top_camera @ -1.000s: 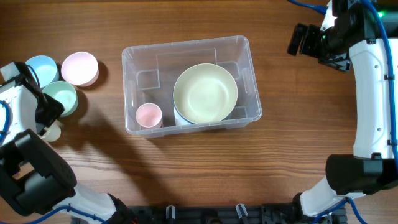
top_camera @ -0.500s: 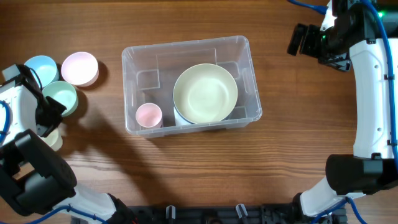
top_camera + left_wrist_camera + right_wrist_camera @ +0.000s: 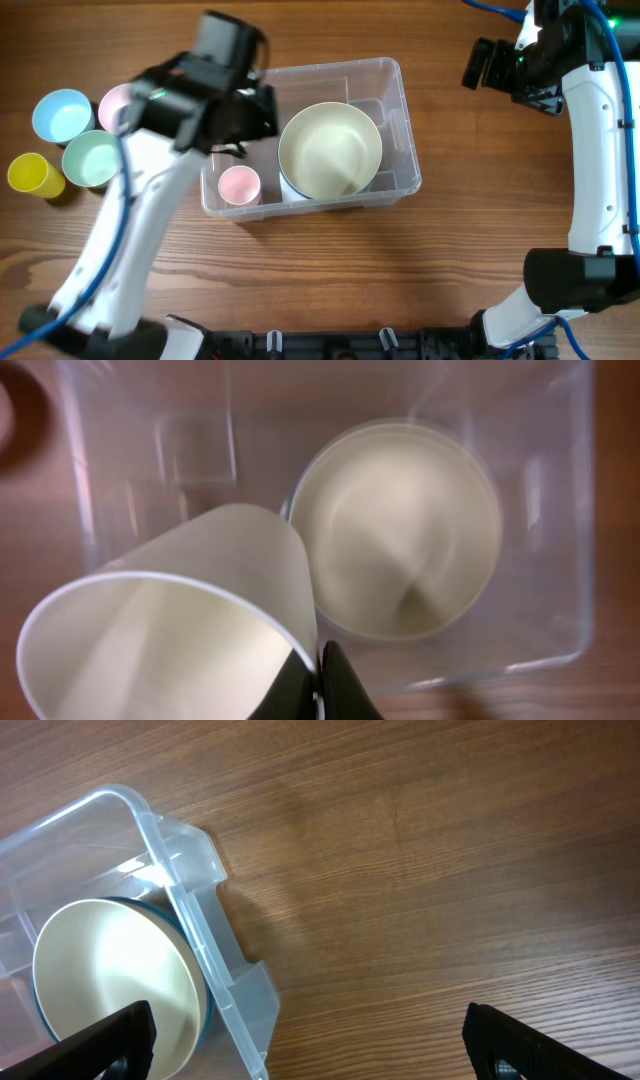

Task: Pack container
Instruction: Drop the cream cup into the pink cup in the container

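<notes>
**Left gripper** [image 3: 318, 678]: jaws pinching the wall of a cream cup [image 3: 190, 610] at its rim, the cup tilted, mouth toward the wrist camera. The container [image 3: 300, 68] lies directly beneath these jaws. A cream bowl [image 3: 395, 540] sits just beyond them and a pink cup [image 3: 239, 186] in the corner to 1 side.

**Right gripper** [image 3: 305, 1045]: jaws spread, holding nothing, the container's end beside them.

**Advised:** lower the cup over bare floor beside the bowl, level it, then release.
</notes>
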